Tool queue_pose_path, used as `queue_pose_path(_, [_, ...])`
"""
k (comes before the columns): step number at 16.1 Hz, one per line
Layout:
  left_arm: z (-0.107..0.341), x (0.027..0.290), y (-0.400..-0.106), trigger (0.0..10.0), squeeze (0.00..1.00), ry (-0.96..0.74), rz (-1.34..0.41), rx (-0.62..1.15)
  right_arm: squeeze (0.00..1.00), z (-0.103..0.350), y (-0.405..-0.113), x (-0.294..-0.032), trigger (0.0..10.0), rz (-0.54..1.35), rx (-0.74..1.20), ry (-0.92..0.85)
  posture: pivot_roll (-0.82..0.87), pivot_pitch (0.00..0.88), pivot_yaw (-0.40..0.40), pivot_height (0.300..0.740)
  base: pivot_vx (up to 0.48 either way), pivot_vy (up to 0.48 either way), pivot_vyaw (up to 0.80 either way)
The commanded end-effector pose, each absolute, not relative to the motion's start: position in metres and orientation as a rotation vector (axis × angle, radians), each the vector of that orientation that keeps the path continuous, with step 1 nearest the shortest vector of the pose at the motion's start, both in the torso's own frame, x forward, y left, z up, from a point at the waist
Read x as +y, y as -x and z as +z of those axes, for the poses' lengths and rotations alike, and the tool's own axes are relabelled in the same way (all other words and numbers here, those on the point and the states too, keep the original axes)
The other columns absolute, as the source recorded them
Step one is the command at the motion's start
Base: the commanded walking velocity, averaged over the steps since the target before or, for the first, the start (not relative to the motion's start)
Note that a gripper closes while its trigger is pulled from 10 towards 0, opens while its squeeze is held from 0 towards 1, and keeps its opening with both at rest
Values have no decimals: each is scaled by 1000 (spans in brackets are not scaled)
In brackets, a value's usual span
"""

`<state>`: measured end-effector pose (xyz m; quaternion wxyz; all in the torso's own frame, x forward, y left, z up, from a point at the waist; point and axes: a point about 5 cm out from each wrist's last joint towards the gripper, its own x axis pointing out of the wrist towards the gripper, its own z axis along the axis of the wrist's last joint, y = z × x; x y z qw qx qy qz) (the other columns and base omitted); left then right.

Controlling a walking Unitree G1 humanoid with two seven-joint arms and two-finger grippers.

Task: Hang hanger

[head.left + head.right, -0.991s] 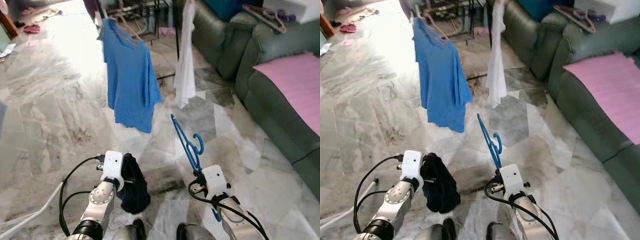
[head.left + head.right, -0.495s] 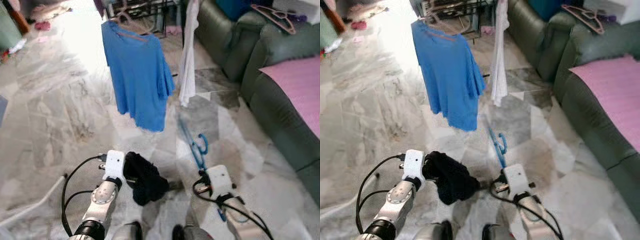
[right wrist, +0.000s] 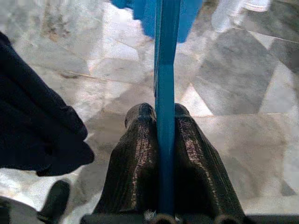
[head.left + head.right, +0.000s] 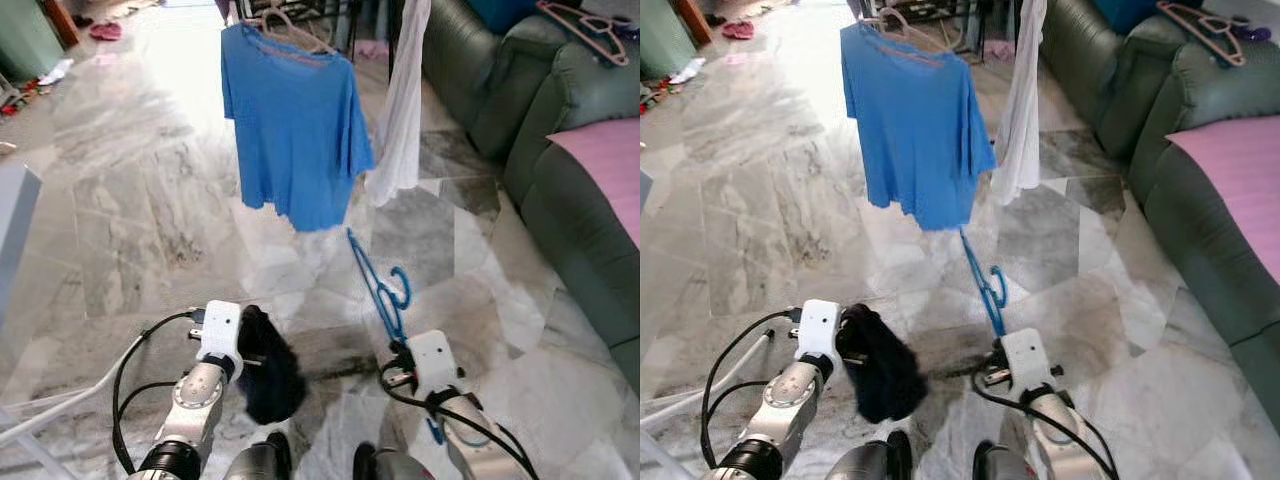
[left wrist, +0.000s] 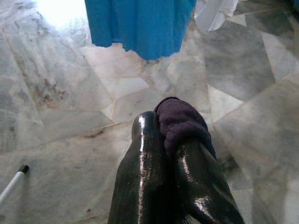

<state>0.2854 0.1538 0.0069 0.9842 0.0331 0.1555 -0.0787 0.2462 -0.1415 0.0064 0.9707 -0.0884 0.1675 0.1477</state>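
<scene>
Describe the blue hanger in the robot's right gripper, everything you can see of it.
The blue hanger looks like thin, glossy plastic. The right gripper is shut on one flat bar of it, a black finger pressed against each side. From there it rises up and forward, tilted toward the robot's left, its curled hook on the right. It carries no garment and touches nothing else; it is held above the marble floor, short of the hanging blue T-shirt.

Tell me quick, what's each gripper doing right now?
Left gripper: closed on a dark cloth.
Right gripper: closed on a blue hanger, held upright.
</scene>
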Motion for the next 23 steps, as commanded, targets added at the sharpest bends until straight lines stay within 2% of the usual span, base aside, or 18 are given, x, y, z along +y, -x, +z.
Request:
queue_pose_path(1, [3,156,-281,10000,0,-77,-159,329,0,4,-241,-142,10000,303,356,176,-123,194,67,740,0,0,0])
queue_pose_path(8, [6,156,-283,10000,0,-57,-166,315,0,8,-239,-140,10000,338,338,164,-123,194,62,740,0,0,0])
queue_pose_path(9, [15,150,-287,10000,0,-39,-214,261,0,16,-237,-137,10000,386,296,134,-123,201,61,740,0,0,0])
queue_pose_path(11, [33,145,-303,10000,0,-40,-230,200,0,21,-233,-143,10000,425,299,191,-120,211,62,740,0,0,0])
queue_pose_path(15, [68,149,-343,10000,0,-148,-124,159,0,38,-225,-158,10000,548,330,249,-127,219,76,740,0,0,0])
queue_pose_path(18, [86,147,-357,10000,0,-157,-102,129,0,50,-220,-161,10000,667,359,293,-150,224,96,740,0,0,0])
queue_pose_path(23, [92,137,-363,10000,0,-149,-118,114,0,57,-204,-154,10000,832,419,203,-155,224,100,740,0,0,0])
